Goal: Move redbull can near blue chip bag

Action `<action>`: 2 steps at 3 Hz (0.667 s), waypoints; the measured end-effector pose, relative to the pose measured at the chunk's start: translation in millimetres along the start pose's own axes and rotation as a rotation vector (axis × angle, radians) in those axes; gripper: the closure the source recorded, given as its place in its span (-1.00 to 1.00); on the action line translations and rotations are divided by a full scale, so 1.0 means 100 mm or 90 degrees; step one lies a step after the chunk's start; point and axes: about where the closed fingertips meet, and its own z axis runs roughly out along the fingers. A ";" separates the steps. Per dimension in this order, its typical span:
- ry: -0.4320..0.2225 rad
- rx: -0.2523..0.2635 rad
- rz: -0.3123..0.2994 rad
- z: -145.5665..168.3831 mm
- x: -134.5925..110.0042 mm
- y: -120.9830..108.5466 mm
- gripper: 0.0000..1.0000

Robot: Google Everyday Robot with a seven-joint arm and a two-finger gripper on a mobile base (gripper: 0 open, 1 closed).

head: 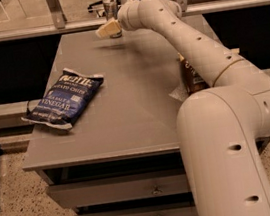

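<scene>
Nearest, below the grey table [127,124], are its drawers [122,192], and the robot's thick white arm [225,137] rises at the near right. The blue chip bag [66,96] lies flat on the table's left side. On the right, a brown chip bag [191,77] is partly hidden behind the arm. At the far edge the gripper [108,29] hovers above the table in front of the upright redbull can [110,8], well apart from the blue bag. Whether the gripper is open or closed cannot be told.
</scene>
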 end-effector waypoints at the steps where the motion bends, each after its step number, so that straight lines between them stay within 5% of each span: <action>1: -0.019 0.006 0.011 0.11 -0.14 -0.01 -1.00; 2: -0.021 0.006 0.015 0.17 -0.25 0.01 -0.67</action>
